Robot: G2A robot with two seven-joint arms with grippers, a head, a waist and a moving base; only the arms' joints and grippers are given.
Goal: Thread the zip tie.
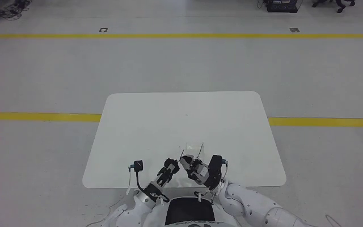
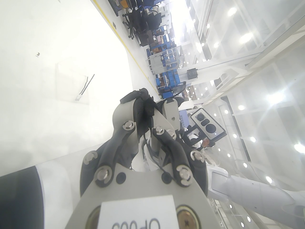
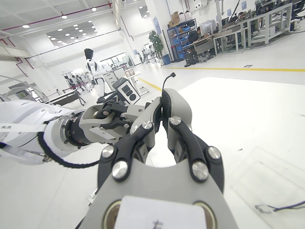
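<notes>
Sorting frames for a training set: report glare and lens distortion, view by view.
Top view: even light, no glare, white table weak against the pale floor. Left wrist view: ceiling lights flare in starbursts, washing out the table. Right wrist view: no flare; wide lens makes the column lean.

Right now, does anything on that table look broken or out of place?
Nothing stands out. The right gripper pinches the black zip tie, and a clear sheet with thin wires on it lies flat on the white table.
</notes>
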